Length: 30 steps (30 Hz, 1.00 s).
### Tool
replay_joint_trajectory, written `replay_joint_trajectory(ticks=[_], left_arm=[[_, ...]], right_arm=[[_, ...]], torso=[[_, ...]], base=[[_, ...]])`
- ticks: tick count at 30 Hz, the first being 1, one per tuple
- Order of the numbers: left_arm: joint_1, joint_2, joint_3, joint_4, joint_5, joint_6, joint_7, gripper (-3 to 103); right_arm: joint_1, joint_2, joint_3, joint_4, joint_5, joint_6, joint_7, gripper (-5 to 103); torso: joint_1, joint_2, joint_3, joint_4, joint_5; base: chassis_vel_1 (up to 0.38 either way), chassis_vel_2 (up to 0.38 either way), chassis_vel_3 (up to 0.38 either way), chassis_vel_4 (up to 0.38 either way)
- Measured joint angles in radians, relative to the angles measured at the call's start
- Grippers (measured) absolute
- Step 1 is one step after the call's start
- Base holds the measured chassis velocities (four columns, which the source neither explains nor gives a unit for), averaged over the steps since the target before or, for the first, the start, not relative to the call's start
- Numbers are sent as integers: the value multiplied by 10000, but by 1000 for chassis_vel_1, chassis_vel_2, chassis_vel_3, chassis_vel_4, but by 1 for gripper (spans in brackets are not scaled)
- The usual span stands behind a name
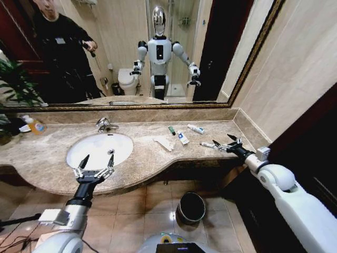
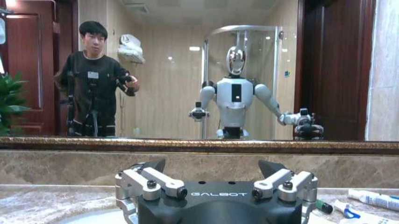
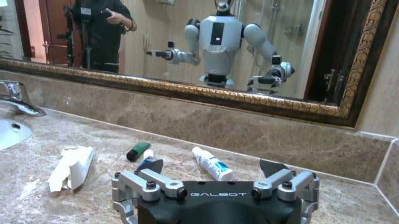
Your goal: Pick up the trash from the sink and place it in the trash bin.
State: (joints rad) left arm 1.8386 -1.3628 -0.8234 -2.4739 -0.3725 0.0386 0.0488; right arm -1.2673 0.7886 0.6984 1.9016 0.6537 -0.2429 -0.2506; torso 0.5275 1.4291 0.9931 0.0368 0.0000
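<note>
The trash lies on the marble top to the right of the sink, not in the basin. It is a flat white wrapper, a dark-green piece, and white tubes with blue marks. A smaller tube lies just ahead of my right gripper, which is open and holds nothing, well above the counter's right end. My left gripper is open and holds nothing above the basin's front rim. The trash bin stands on the floor below the counter.
A chrome tap rises behind the basin. A yellow-orange bottle and a plant stand at the far left. A gold-framed mirror backs the counter, and a wall closes its right end. Cables lie on the floor at the lower left.
</note>
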Motion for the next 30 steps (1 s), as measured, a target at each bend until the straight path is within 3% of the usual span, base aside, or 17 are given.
replay_joint_trajectory(ticks=[18,25,30], left_arm=[[0,0,0,0,0,0,0,100],[0,0,0,0,0,0,0,100],[0,0,0,0,0,0,-1,100]], right_arm=[[72,48,4,-145,-42,14,-196,100],[1014,-232,-501,-946,41,30,-470,100],[2336,-367,-1432,-1959,48,55,-616,100]], torso=[[-1,0,0,0,0],[0,0,0,0,0],[0,0,1,1,2]], base=[[0,0,0,0],[0,0,0,0],[0,0,0,0]])
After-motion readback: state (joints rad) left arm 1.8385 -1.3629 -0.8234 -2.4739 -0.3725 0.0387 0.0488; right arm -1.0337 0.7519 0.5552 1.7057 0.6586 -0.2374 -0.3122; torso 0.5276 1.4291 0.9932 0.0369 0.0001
